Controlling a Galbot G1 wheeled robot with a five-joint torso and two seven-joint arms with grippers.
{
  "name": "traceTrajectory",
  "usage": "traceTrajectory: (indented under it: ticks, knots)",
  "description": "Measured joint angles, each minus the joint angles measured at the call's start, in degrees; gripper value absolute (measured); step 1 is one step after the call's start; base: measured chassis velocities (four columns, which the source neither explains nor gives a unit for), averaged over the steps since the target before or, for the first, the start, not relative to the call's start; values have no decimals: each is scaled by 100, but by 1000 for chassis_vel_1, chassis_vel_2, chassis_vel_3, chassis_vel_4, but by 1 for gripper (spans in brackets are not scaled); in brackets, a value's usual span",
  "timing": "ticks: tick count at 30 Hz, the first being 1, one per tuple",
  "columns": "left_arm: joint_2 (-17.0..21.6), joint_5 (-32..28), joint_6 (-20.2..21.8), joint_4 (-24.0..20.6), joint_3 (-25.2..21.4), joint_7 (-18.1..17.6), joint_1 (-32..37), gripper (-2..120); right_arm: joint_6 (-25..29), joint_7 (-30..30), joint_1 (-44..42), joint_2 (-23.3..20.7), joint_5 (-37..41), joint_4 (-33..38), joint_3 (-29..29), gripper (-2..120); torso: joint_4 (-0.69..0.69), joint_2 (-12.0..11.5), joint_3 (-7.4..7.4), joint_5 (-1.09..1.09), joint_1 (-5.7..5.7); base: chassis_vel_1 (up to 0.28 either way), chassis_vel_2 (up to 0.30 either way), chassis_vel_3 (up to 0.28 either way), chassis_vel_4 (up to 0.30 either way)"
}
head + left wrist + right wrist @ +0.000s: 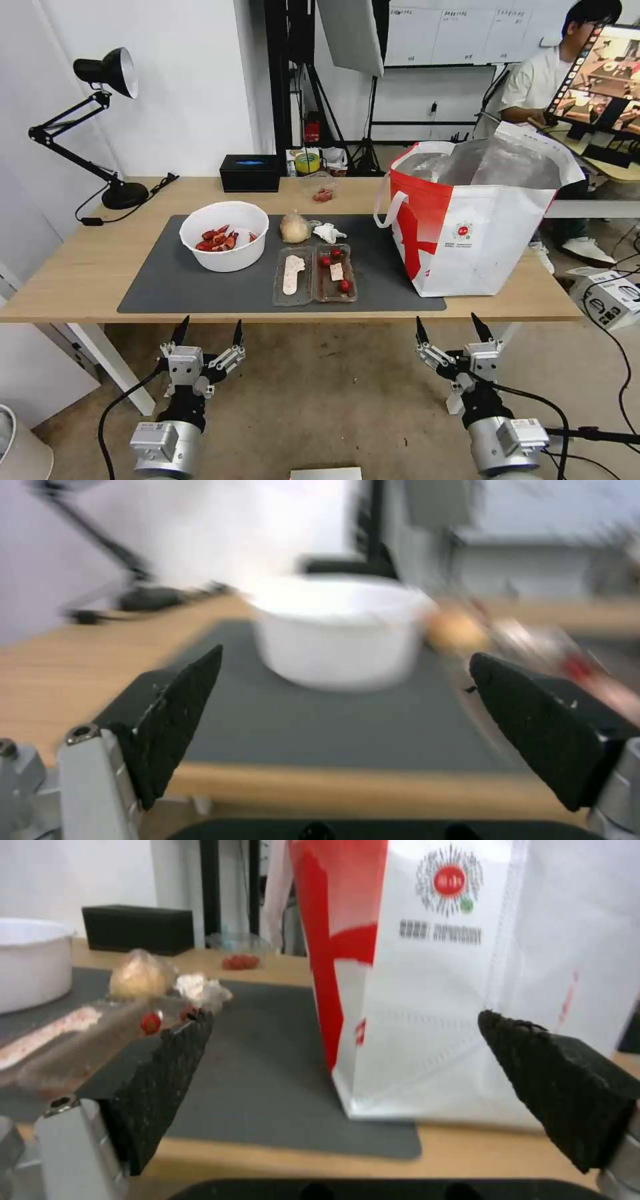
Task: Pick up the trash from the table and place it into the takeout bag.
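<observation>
On the dark mat of the table [87, 267] lies the trash: a white bowl [225, 235] [337, 630] of red scraps at the left, a beige wrapped lump [294, 228] [139, 975], a crumpled tissue [329, 233] [200, 987], and a clear hinged tray [315, 273] [73, 1040] with tomatoes. The takeout bag [477, 223] [453, 980] stands open at the mat's right end. My left gripper [207, 330] [340, 720] is held open in front of the table's front edge, facing the bowl. Open too, my right gripper [452, 329] [347, 1085] waits in front of the edge, facing the bag.
A black desk lamp [100, 127] stands at the table's back left. A black box [251, 173] and a small clear tub [323, 192] with red bits sit behind the mat. A person sits at another desk behind the bag.
</observation>
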Motion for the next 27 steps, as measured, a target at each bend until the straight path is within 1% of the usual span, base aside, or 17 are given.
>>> traceTrajectory:
  ticks: [1,2,3,4,5,6,7,9,12,13,14,17,18,20,23,26,27]
  knots:
    - [-43,-149,15,-28,-102,-86,-61,100,-43,32,89,-112,95,-11,4,100,0,0,0,0,0,0,0,0,0]
    - [-148,-501,46,-99,-360,-299,-209,100,-170,120,335,-432,360,-46,18,100,0,0,0,-1,0,0,0,0,0]
    - [-148,-501,46,-99,-360,-299,-209,100,-170,120,335,-432,360,-46,18,100,0,0,0,-1,0,0,0,0,0]
    - [-194,-616,47,-124,-437,-349,-254,100,-233,164,467,-603,498,-62,25,100,0,0,1,0,0,0,0,0,0]
    - [-215,-654,40,-128,-454,-354,-264,100,-276,193,553,-719,591,-75,29,100,0,0,0,1,0,0,0,0,0]
    - [-246,-707,24,-128,-481,-367,-267,100,-429,297,856,-1114,914,-116,46,100,0,0,1,-1,0,0,0,0,0]
    - [-246,-707,24,-128,-481,-367,-267,100,-429,297,856,-1114,914,-116,46,100,0,0,1,-1,0,0,0,0,0]
    - [-247,-710,17,-112,-483,-361,-250,100,-586,404,1168,-1524,1250,-159,63,100,0,0,1,0,0,0,0,0,0]
    - [-240,-710,20,-100,-466,-348,-232,100,-682,477,1405,-1819,1483,-201,68,100,-1,0,1,-1,0,0,0,0,0]
    - [-236,-710,25,-94,-452,-343,-224,100,-661,494,1525,-1920,1535,-280,13,100,-1,0,0,-6,0,0,0,0,0]
    - [-229,-710,45,-82,-413,-327,-212,100,-619,491,1643,-1997,1576,-392,-142,100,3,0,0,-4,0,0,0,0,0]
    - [-211,-709,106,-66,-367,-323,-191,100,-604,487,1695,-2029,1597,-487,-260,100,1,-1,1,5,1,0,0,0,0]
    - [-188,-718,168,-47,-290,-318,-171,100,-606,487,1715,-2039,1611,-518,-310,100,0,-1,0,-4,0,0,0,0,0]
    - [-165,-754,215,-40,-243,-321,-160,100,-639,492,1712,-2039,1626,-532,-326,100,-1,-1,0,-1,0,0,0,0,0]
    - [-91,-1031,359,-66,-136,-376,-174,100,-687,500,1683,-2036,1734,-534,-335,100,-1,-1,0,-3,-1,0,0,0,0]
    - [122,-1751,488,-143,198,-721,-317,100,-701,501,1661,-2051,1780,-532,-339,100,-1,-1,0,-2,-1,0,0,0,0]
    - [122,-1751,488,-143,198,-721,-317,100,-701,501,1661,-2051,1780,-532,-339,100,-1,-1,0,-2,-1,0,0,0,0]
